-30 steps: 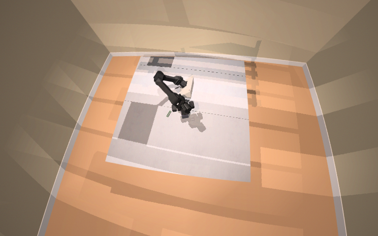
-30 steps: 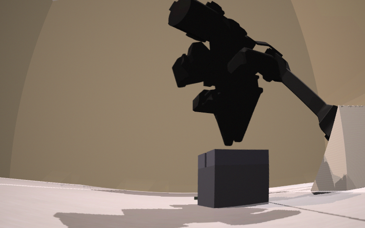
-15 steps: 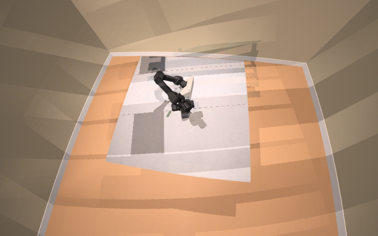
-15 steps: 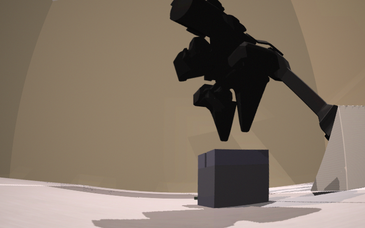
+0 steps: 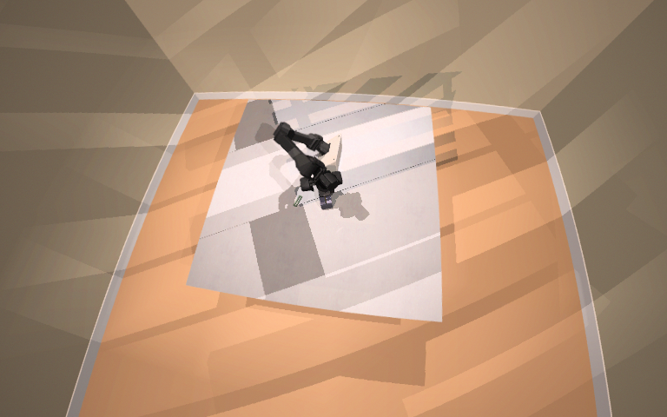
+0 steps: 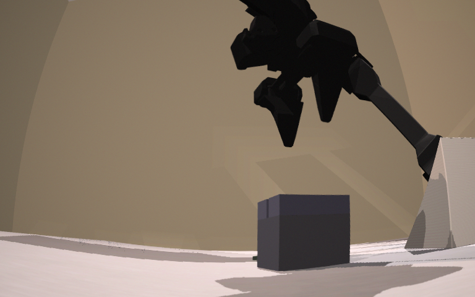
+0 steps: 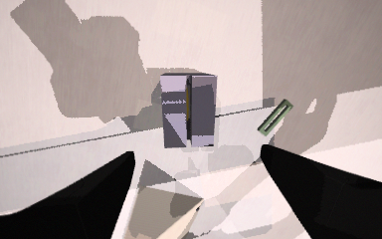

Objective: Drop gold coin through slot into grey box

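The box (image 7: 189,111) stands on the tabletop (image 7: 90,30), directly below the wide-open, empty claw (image 6: 308,133), which hangs well above its lid. In the wrist view the holder (image 7: 275,118) lies on the tabletop to the right of the box, apart from it. A sliver in the lid's slot (image 7: 188,107) may be the coin's edge, though it is too thin to be sure.
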`<control>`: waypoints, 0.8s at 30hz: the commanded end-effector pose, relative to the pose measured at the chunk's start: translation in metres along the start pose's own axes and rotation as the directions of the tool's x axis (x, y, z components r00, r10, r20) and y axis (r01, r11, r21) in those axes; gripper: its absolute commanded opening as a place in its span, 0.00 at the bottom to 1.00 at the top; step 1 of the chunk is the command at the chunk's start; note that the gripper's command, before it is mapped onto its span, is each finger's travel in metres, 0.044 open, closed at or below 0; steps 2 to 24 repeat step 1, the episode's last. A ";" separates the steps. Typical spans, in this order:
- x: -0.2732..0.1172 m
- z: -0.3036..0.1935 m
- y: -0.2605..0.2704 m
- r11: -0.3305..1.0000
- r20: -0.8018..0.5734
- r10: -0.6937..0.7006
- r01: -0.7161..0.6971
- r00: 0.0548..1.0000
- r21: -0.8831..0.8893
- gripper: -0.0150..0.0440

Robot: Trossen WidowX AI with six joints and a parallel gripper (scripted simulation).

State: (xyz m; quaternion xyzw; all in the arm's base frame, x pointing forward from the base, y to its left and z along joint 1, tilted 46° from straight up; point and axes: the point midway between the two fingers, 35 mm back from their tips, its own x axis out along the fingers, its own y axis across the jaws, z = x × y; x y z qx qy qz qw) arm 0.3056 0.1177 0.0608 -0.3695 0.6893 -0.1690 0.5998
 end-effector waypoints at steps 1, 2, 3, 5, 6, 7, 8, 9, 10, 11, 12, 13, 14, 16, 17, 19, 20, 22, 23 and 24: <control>-0.002 0.001 0.000 1.000 0.000 0.004 -0.004 1.000 0.007 1.00; -0.002 0.001 0.000 1.000 0.000 0.004 -0.004 1.000 0.007 1.00; -0.002 0.001 0.000 1.000 0.000 0.004 -0.004 1.000 0.007 1.00; -0.002 0.001 0.000 1.000 0.000 0.004 -0.004 1.000 0.007 1.00; -0.002 0.001 0.000 1.000 0.000 0.004 -0.004 1.000 0.007 1.00; -0.002 0.001 0.000 1.000 0.000 0.004 -0.004 1.000 0.007 1.00; -0.002 0.001 0.000 1.000 0.000 0.004 -0.004 1.000 0.007 1.00; -0.002 0.001 0.000 1.000 0.000 0.004 -0.004 1.000 0.007 1.00; -0.002 0.001 0.000 1.000 0.000 0.004 -0.004 1.000 0.007 1.00; -0.002 0.001 0.000 1.000 0.000 0.004 -0.004 1.000 0.007 1.00; -0.002 0.001 0.000 1.000 0.000 0.004 -0.004 1.000 0.007 1.00; -0.002 0.001 0.000 1.000 0.000 0.004 -0.004 1.000 0.007 1.00; -0.002 0.001 0.000 1.000 0.000 0.004 -0.004 1.000 0.007 1.00; -0.002 0.001 0.000 1.000 0.000 0.004 -0.004 1.000 0.007 1.00; -0.002 0.001 0.000 1.000 0.000 0.004 -0.004 1.000 0.007 1.00; -0.002 0.001 0.000 1.000 0.000 0.004 -0.004 1.000 0.007 1.00; -0.002 0.001 0.000 1.000 0.000 0.004 -0.004 1.000 0.007 1.00; -0.002 0.001 0.000 1.000 0.000 0.004 -0.004 1.000 0.007 1.00; -0.002 0.001 0.000 1.000 0.000 0.004 -0.004 1.000 0.007 1.00; -0.002 0.001 0.000 1.000 0.000 0.004 -0.004 1.000 0.007 1.00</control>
